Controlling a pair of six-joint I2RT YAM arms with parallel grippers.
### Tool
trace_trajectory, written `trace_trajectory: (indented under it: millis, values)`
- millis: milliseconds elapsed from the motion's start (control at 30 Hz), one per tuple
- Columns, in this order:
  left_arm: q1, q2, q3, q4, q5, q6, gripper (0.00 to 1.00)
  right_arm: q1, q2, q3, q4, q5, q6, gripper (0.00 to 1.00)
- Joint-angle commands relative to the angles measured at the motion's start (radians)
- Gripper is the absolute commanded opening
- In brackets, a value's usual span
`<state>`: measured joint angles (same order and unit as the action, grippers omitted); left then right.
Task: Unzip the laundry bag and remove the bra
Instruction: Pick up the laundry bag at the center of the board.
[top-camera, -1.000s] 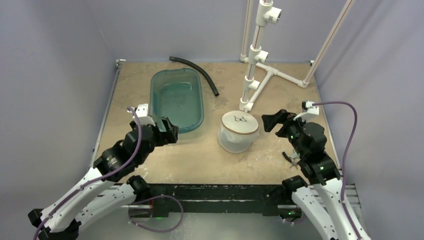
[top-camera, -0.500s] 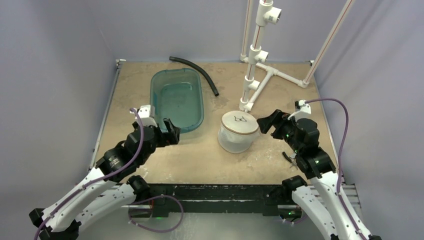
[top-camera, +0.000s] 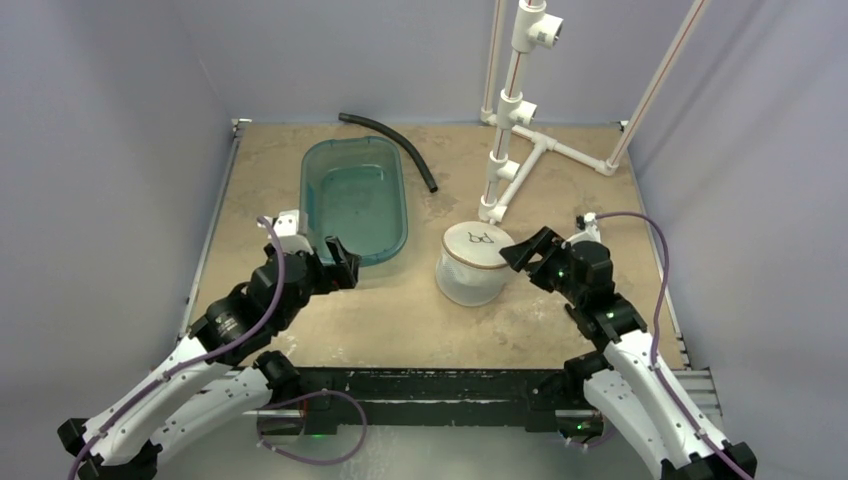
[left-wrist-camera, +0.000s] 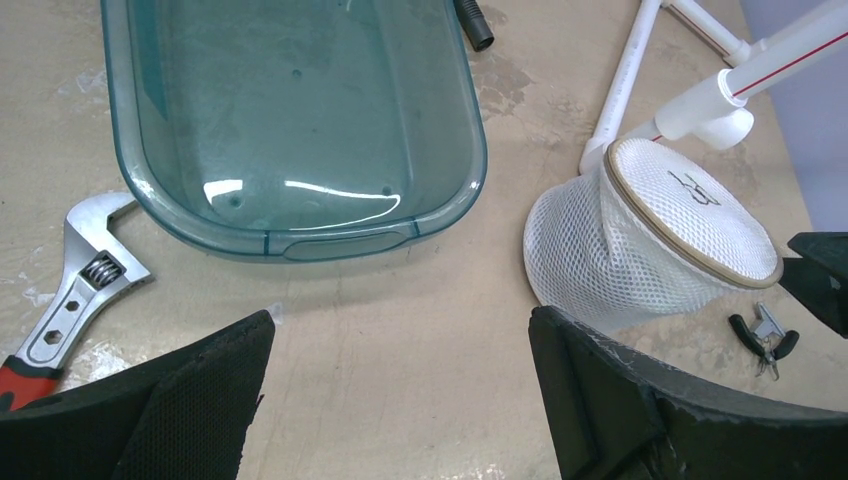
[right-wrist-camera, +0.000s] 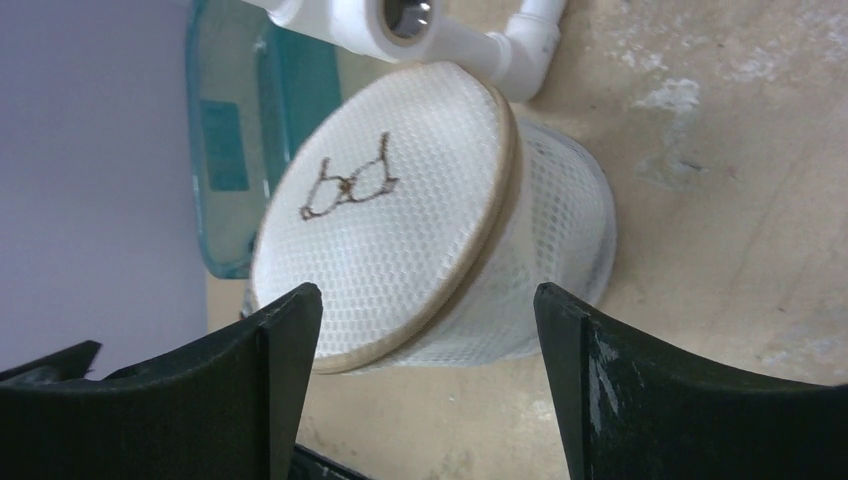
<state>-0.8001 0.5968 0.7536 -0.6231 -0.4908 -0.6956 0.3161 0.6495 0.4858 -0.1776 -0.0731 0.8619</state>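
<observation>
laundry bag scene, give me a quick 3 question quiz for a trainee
1. True or false: the laundry bag has its round top on.
2. The bag stands: A) inside a drawer B) on the table near the white pipe stand C) hanging from a hook.
3. Which end effector is nearest the bag?
Key: 1 true. 2 B. 3 the right end effector, open and not gripping it.

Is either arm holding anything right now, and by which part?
Nothing is held. Left gripper and right gripper both show open jaws; the right one's face the laundry bag, not gripping it.
</observation>
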Motion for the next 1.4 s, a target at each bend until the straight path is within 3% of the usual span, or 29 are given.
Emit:
trace_trajectory:
  millis: [0, 200, 333, 433, 567, 700, 800, 933, 1000, 1133, 1367]
  values:
    - [-0.005, -0.019, -0.006, 0.017, -0.007, -0.014, 0.98, -0.001, 0.014, 0.005, 0.133, -0.045, 0.094, 0.80]
    - [-0.004, -0.032, -0.008, 0.003, -0.002, -0.051, 0.97, -0.027, 0.093, -0.015, 0.173, -0.100, 0.132, 0.62]
    - [-0.004, -0.034, -0.008, -0.004, 0.021, -0.069, 0.97, -0.048, 0.102, -0.023, 0.174, -0.115, 0.142, 0.56]
    - [-0.005, -0.031, -0.011, -0.004, 0.043, -0.081, 0.97, -0.051, 0.117, -0.020, 0.170, -0.123, 0.140, 0.55]
    - [-0.004, -0.026, -0.015, -0.004, 0.070, -0.088, 0.96, -0.052, 0.116, -0.030, 0.144, -0.111, 0.136, 0.62]
    - [-0.004, -0.020, -0.024, -0.001, 0.078, -0.096, 0.96, -0.055, 0.125, -0.038, 0.148, -0.106, 0.137, 0.61]
    - [-0.005, -0.009, -0.030, 0.021, 0.101, -0.104, 0.96, -0.056, 0.149, -0.031, 0.172, -0.119, 0.138, 0.48]
    - [-0.005, 0.018, -0.019, 0.046, 0.147, -0.108, 0.96, -0.057, 0.159, -0.006, 0.172, -0.143, 0.083, 0.23]
    - [-0.005, 0.025, -0.014, 0.058, 0.168, -0.106, 0.96, -0.057, 0.136, 0.027, 0.144, -0.107, 0.023, 0.00]
    - [-0.005, -0.005, -0.038, 0.121, 0.208, -0.102, 0.96, -0.055, 0.061, 0.079, 0.068, -0.149, -0.136, 0.00]
    - [-0.004, -0.036, -0.090, 0.256, 0.272, -0.076, 0.97, -0.055, -0.048, 0.145, 0.018, -0.413, -0.343, 0.00]
